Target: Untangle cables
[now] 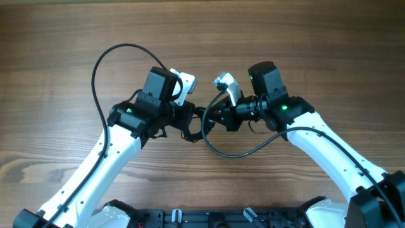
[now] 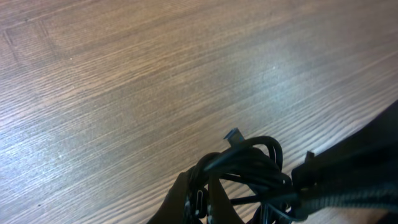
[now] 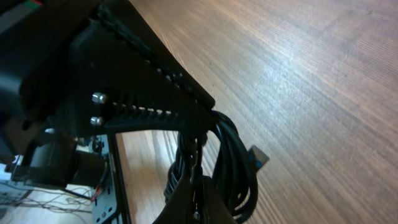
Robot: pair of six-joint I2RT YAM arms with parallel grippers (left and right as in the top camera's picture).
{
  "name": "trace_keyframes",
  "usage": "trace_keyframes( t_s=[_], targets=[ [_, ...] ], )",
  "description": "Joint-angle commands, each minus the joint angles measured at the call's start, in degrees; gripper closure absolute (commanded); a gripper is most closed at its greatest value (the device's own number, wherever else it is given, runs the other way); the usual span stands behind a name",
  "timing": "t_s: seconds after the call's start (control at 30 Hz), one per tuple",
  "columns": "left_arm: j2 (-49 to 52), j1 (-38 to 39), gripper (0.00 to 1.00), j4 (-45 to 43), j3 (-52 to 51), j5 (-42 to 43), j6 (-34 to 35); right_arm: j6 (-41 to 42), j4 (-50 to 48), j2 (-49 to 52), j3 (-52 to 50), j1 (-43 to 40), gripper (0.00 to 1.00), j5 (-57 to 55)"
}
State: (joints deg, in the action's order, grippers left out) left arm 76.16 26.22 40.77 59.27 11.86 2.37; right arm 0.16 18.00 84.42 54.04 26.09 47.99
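Showed, from overhead, the left gripper (image 1: 188,120) and the right gripper (image 1: 214,118) nose to nose above the middle of a wooden table (image 1: 63,38), with the cables (image 1: 197,126) bunched between them as one dark knot. Looked barely begun as a task: no cord drawn free, no loop laid apart on the wood, all of the sorting left to do. Held the knot clear of the tabletop, right at both sets of fingertips.

Gave no reading of finger spread from above: black on black.

Offered more from the left wrist: several thin loops of the cables (image 2: 249,168) stacked together, one small plug (image 2: 233,135) poking out of the top, and the left fingers (image 2: 177,202) narrowed to a wedge at the bottom edge, seemingly pinched onto the strands.

Offered, from the right wrist, the same plug (image 3: 259,157) jutting sideways, and the right fingers (image 3: 186,202) drawn close together low in the frame, apparently clamped on the cords. Filled the upper left there with the left gripper's ridged finger pressed against the knot, a detail absent elsewhere.

Left unclear, in every view, how the strands crossed inside.
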Motion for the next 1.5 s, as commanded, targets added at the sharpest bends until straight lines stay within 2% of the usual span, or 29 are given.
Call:
trace_keyframes(
  t_s=[0.0, 0.17, 0.3, 0.5, 0.57, 0.63, 0.7, 0.73, 0.8, 0.93, 1.1, 1.17, 1.23, 1.33, 1.4, 1.47],
  targets=[
    [0.13, 0.2, 0.96, -1.99, 1.07, 1.09, 4.11, -0.13, -2.12, 0.07, 1.05, 0.13, 0.96, -0.02],
    [0.15, 0.2, 0.96, -1.36, 1.07, 0.39, 4.13, -0.48, -3.19, -0.31, 4.22, 0.09, 0.96, -10.62],
    [0.15, 0.2, 0.96, -0.17, 1.07, -3.63, 7.19, -1.99, -3.93, -0.33, 4.26, 0.09, 0.96, -12.92],
    [0.15, 0.22, 0.96, 0.15, 1.07, -3.74, 7.08, -3.19, -9.14, -0.42, 4.26, 0.09, 0.94, -14.38],
    [0.15, 0.22, 0.96, 0.15, 1.07, -3.61, 7.06, -3.15, -9.01, -0.42, 4.24, 0.09, 0.84, -18.62],
    [0.15, 0.2, 0.96, 0.15, 1.07, -3.65, 7.06, -2.93, -6.99, -0.42, 4.24, 0.09, 0.8, -22.47],
    [0.15, 0.2, 0.96, 0.15, 1.07, -3.65, 7.08, -1.2, -4.55, -0.44, 4.24, 0.09, 0.73, -18.69],
    [0.15, 0.22, 0.96, 0.15, 1.07, -3.65, 7.06, -1.27, -3.82, -0.44, 4.24, 0.09, 0.65, -13.07],
    [0.15, 0.22, 0.96, 0.17, 1.07, -3.61, 5.49, -1.66, -4.63, -0.44, 4.24, 0.09, 0.57, -3.32],
    [0.15, 0.22, 0.96, 0.17, 1.07, -3.63, 2.29, -1.05, -5.27, -0.42, 4.24, 0.09, 0.54, -1.55],
    [0.15, 0.22, 0.96, -0.46, 1.07, -3.61, 2.6, 17.75, -4.66, 0.26, 4.24, 0.11, 0.55, -5.18],
    [0.15, 0.22, 0.96, -0.74, 1.07, -3.58, 2.64, 27.41, -4.17, 1.2, 4.22, 0.15, 0.57, -7.13],
    [0.15, 0.22, 0.96, -0.94, 1.07, -3.63, 3.67, 33.57, -3.82, 1.9, 4.11, 0.24, 0.59, -7.06],
    [0.15, 0.22, 0.96, -1.11, 1.07, -3.67, 4.55, 39.04, -2.23, 2.49, 4.0, 1.18, 0.57, -7.1],
    [0.15, 0.2, 0.96, -1.14, 1.07, -3.72, 4.68, 39.04, -0.68, 2.49, 4.0, 1.99, 0.48, -7.17],
    [0.15, 0.2, 0.96, -1.49, 1.07, -5.73, 8.07, 39.06, 0.74, 2.49, 4.0, 2.91, 0.44, -8.72]
  ],
)
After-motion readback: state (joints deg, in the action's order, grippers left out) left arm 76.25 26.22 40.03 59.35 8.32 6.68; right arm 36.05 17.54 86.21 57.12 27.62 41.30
